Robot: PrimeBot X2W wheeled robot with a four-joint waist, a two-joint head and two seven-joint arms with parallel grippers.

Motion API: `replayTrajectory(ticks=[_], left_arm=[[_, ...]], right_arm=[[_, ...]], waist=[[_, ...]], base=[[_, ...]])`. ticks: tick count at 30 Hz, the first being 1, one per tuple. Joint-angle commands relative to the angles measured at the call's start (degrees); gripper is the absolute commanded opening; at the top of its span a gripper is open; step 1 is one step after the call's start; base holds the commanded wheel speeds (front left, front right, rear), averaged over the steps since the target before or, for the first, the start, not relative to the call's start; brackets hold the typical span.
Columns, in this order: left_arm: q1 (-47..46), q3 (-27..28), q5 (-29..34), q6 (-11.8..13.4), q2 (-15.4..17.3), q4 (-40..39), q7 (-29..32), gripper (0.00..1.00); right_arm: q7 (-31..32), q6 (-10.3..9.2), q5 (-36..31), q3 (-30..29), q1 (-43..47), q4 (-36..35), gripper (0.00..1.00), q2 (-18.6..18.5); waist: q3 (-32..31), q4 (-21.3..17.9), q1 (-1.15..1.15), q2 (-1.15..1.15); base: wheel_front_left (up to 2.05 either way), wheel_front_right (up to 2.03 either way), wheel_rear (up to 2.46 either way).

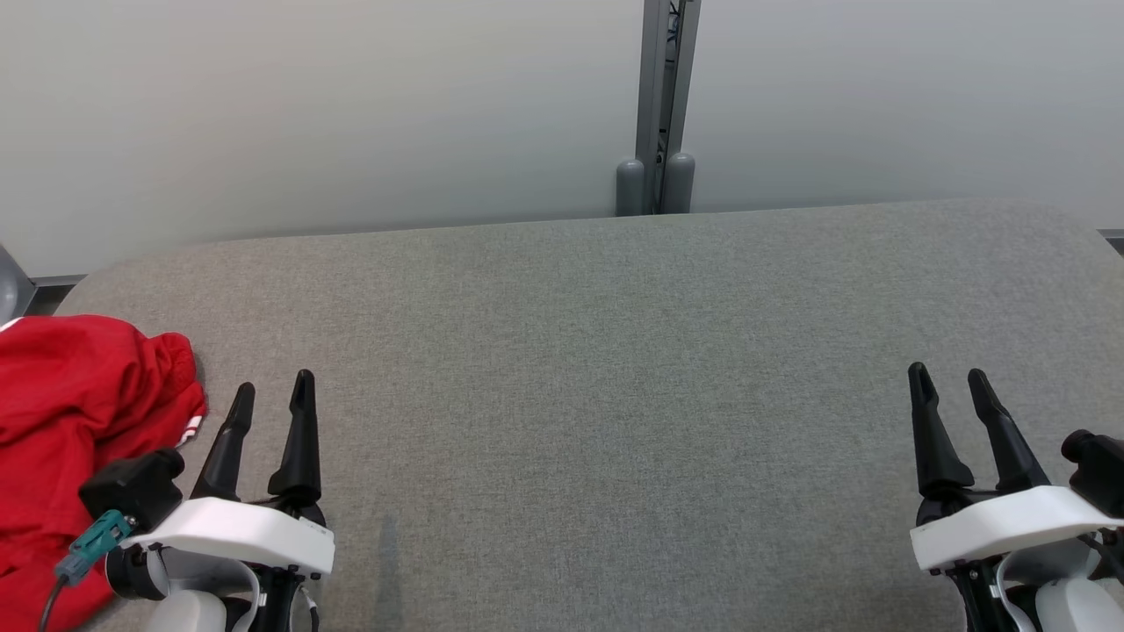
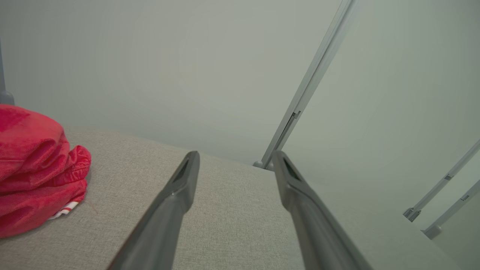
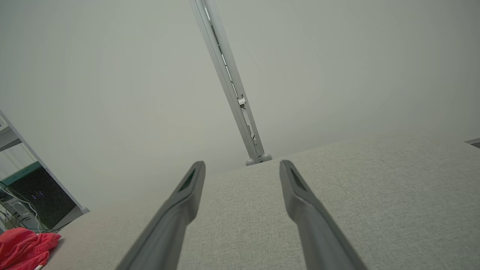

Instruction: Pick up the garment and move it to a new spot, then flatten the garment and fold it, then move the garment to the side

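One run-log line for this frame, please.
stage: before pickup | garment: crumpled, table left edge | left gripper: open, near garment | right gripper: open, empty

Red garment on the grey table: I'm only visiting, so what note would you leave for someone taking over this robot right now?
Left gripper: open, holding nothing, over the table, just right of the garment.
Right gripper: open, holding nothing, over the table's right side.
The garment: red, crumpled in a heap at the table's left edge, touched by neither gripper.
Done: nothing yet.
Left: pick it up, move it to a new spot, flatten it, fold it, then move it aside. The left gripper looks the nearer one to start with.
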Motion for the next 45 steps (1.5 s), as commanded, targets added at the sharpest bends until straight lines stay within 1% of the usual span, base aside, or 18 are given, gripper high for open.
replayTrajectory(ticks=[1,14,32,45], left_arm=[[-0.18,-0.13,1.73,0.32,0.60,-0.09,-0.54,1.00],[-0.72,-0.59,8.74,0.99,0.80,4.54,-2.53,1.00],[-1.55,-1.22,15.95,1.54,0.90,8.63,-4.71,1.00],[-1.98,-1.08,20.10,1.81,0.41,10.43,-6.15,1.00]], right_arm=[[-0.80,0.20,-1.78,0.13,-0.85,0.04,1.00,-0.34],[-2.78,0.22,-9.94,0.68,-1.15,3.59,1.00,-0.24],[-4.91,0.24,-17.54,1.11,-1.39,5.87,1.00,0.21],[-6.39,0.21,-21.12,0.67,-1.33,6.98,1.00,0.78]], waist=[[-0.05,-0.04,0.00,0.00],[-0.54,-0.19,0.00,0.00],[-1.48,0.03,0.00,0.00],[-1.61,-0.01,0.00,0.00]], base=[[0.00,0.00,0.00],[0.00,0.00,0.00],[0.00,0.00,0.00],[0.00,0.00,0.00]])
